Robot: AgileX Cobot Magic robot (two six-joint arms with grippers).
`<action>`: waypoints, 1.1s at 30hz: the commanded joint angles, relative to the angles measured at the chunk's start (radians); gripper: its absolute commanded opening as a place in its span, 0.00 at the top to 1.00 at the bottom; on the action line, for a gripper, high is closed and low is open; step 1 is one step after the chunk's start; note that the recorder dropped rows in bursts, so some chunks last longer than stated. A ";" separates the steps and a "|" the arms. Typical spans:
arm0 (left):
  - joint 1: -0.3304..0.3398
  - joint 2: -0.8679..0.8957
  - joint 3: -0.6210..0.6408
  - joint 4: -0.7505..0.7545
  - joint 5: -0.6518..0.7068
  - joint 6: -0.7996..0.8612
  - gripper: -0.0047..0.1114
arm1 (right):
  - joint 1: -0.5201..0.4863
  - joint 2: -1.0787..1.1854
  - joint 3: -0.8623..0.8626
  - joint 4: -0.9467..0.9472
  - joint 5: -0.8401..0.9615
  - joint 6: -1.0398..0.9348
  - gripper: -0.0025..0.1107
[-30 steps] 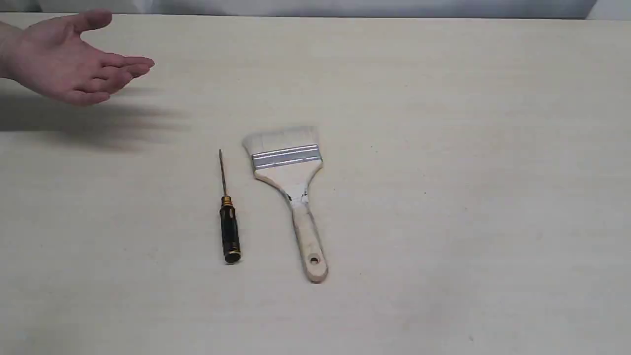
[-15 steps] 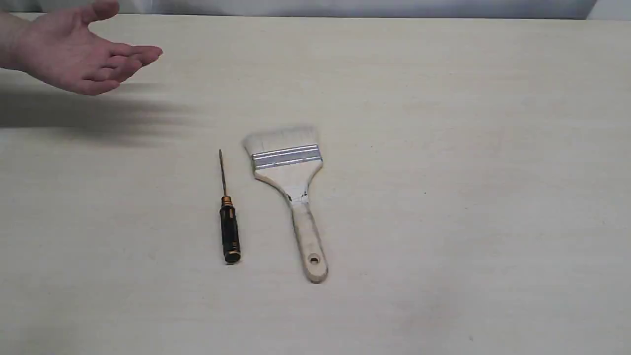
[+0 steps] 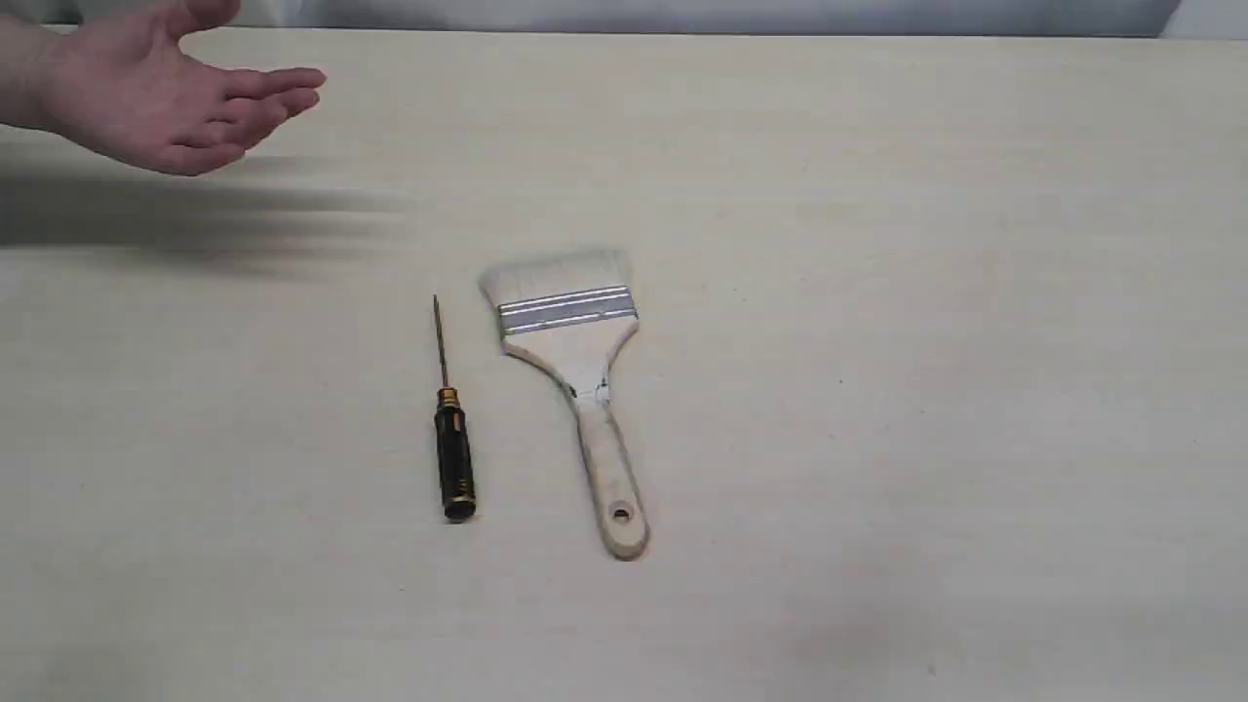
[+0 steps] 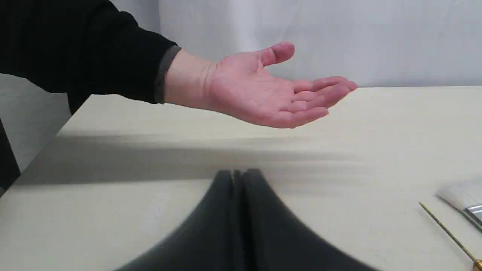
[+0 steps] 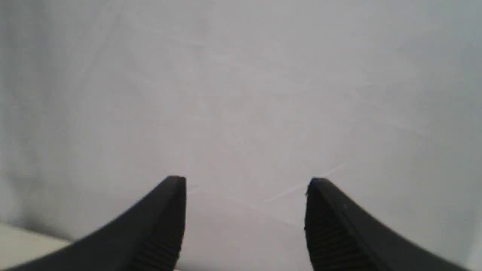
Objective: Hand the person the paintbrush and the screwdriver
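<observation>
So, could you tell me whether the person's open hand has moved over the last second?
Yes. The hand has drifted up the exterior view toward the table's far edge, away from the screwdriver, which has stayed put.

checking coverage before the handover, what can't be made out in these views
Exterior view: no robot arm in frame; the person's hand cut at the wrist by the left edge.
Left wrist view: screwdriver handle and most of the paintbrush cut off by the frame edge.
Right wrist view: only the right gripper and blank backdrop.
</observation>
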 commanded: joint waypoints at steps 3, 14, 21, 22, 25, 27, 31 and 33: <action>-0.008 -0.002 0.002 -0.004 -0.005 -0.002 0.96 | 0.286 0.215 -0.073 0.045 0.192 -0.032 0.52; -0.008 -0.002 0.002 -0.004 -0.005 -0.002 0.96 | 0.566 0.679 -0.452 0.223 0.655 -0.012 0.52; -0.008 -0.002 0.002 -0.004 -0.005 -0.002 0.96 | 0.575 0.861 -0.641 0.584 0.769 -0.276 0.52; -0.008 -0.002 0.002 -0.004 -0.005 -0.002 0.96 | 0.575 0.886 -0.663 0.602 0.799 -0.288 0.52; -0.008 -0.002 0.002 -0.004 -0.005 -0.002 0.96 | 0.575 0.953 -0.705 0.642 0.877 -0.317 0.52; -0.008 -0.002 0.002 -0.004 -0.005 -0.002 0.96 | 0.575 0.989 -0.715 0.661 0.914 -0.327 0.52; -0.008 -0.002 0.002 -0.002 -0.004 -0.002 0.96 | 0.575 1.055 -0.717 0.726 0.968 -0.376 0.52; -0.008 -0.002 0.002 0.000 -0.007 -0.002 0.96 | 0.575 1.089 -0.717 0.769 0.987 -0.408 0.52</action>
